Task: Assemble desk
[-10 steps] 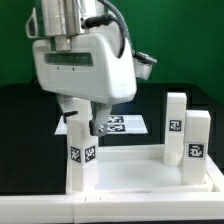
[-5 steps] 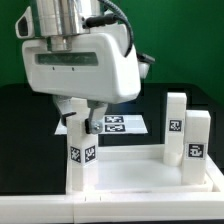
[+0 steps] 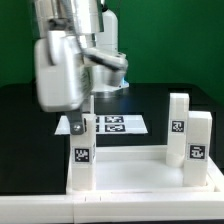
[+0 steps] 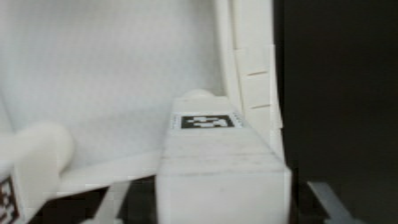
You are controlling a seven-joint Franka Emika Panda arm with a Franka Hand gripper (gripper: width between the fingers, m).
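Exterior view: white tabletop (image 3: 140,180) carries three upright tagged legs (image 3: 81,165); tool (image 3: 78,125) state unclear.

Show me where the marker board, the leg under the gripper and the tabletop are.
marker board (image 3: 128,124), exterior view, on a printed tag.
leg under the gripper (image 3: 80,165), exterior view, on its front face below the tag.
tabletop (image 3: 135,177), exterior view, on its bare inner floor.

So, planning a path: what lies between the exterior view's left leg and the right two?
Only bare tabletop lies between that leg and the right pair; the exterior view shows it.
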